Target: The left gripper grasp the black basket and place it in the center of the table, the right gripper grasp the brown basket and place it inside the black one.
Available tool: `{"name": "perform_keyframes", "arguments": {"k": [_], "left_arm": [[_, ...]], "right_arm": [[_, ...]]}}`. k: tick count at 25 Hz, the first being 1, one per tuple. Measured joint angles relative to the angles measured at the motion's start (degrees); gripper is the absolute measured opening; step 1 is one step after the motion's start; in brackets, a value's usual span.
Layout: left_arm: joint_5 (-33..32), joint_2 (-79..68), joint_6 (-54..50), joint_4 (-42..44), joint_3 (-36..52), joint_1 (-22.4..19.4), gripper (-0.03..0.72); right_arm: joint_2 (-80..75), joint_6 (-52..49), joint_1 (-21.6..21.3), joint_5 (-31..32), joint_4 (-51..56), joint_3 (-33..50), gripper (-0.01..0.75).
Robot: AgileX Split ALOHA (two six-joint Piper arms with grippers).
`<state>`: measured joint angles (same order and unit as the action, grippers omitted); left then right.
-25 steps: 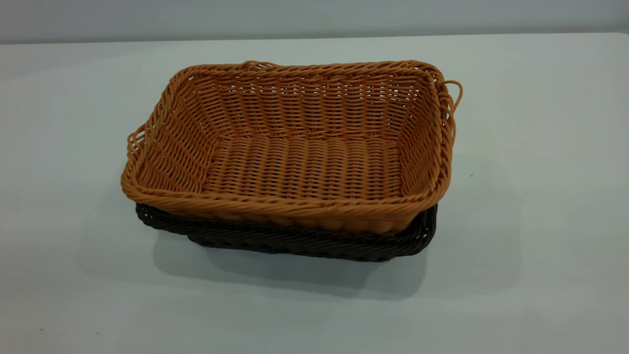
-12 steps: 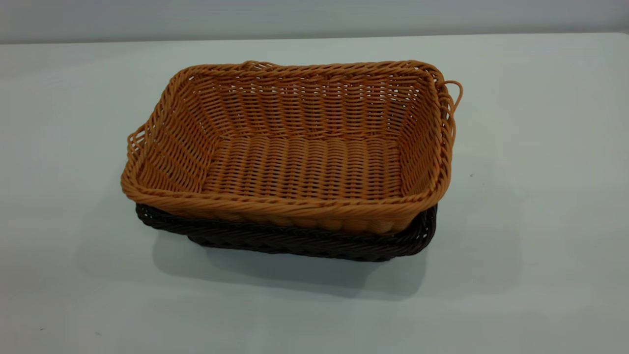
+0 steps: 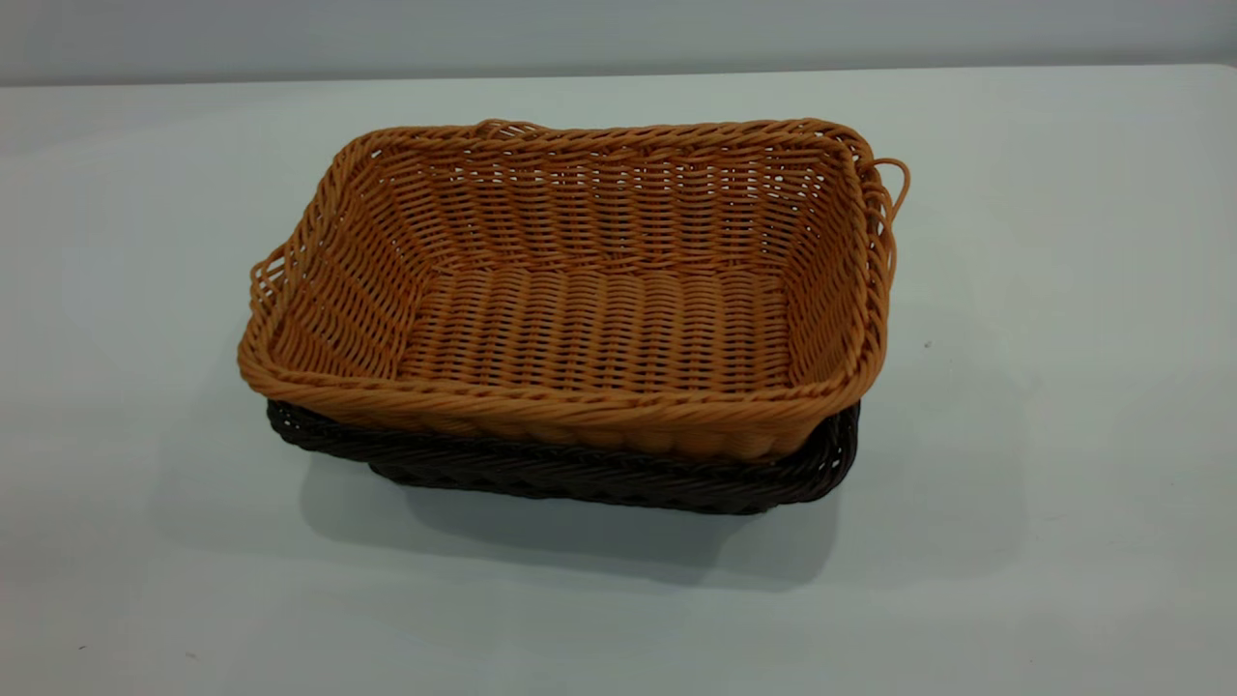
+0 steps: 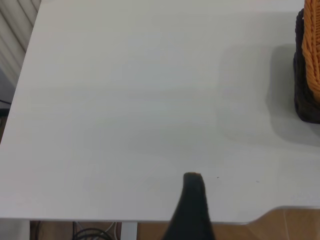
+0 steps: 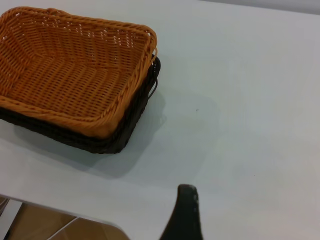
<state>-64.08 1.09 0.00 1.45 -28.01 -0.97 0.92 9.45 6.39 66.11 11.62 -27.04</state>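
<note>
The brown basket (image 3: 580, 290) sits nested inside the black basket (image 3: 599, 478) near the middle of the table (image 3: 1063, 387). Only the black basket's rim and lower wall show beneath it. The right wrist view shows both, the brown basket (image 5: 70, 65) and the black basket (image 5: 125, 130). They also show at the edge of the left wrist view, the brown basket (image 4: 312, 50) and the black basket (image 4: 305, 100). My left gripper (image 4: 192, 200) is over the table's edge, well away from the baskets. My right gripper (image 5: 186, 210) is also near an edge, apart from them. Neither gripper shows in the exterior view.
The table's edge and the wooden floor (image 4: 280, 225) beyond it show by the left gripper. A table corner (image 5: 60, 220) shows by the right gripper. Bare tabletop surrounds the baskets on all sides.
</note>
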Motion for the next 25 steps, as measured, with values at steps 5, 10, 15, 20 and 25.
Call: {"name": "perform_keyframes", "arguments": {"k": [5, 10, 15, 20, 25], "left_arm": [[0.00, 0.00, 0.00, 0.01, 0.00, 0.00, 0.580], [0.00, 0.00, 0.00, 0.01, 0.00, 0.00, 0.580], [0.00, 0.00, 0.00, 0.01, 0.00, 0.00, 0.580], [0.00, 0.00, 0.00, 0.01, 0.00, 0.00, 0.580], [0.00, 0.00, 0.00, 0.01, 0.00, 0.00, 0.580]], "right_arm": [[0.00, 0.00, 0.00, 0.00, 0.00, 0.00, 0.593], [0.00, 0.00, -0.19, 0.00, 0.01, 0.00, 0.593], [0.00, -1.12, -2.61, -0.01, -1.16, 0.00, 0.593], [0.00, -7.78, -3.40, -0.22, -5.67, 0.05, 0.593], [0.00, -13.02, -3.40, -0.22, -9.26, 0.05, 0.593]]}}
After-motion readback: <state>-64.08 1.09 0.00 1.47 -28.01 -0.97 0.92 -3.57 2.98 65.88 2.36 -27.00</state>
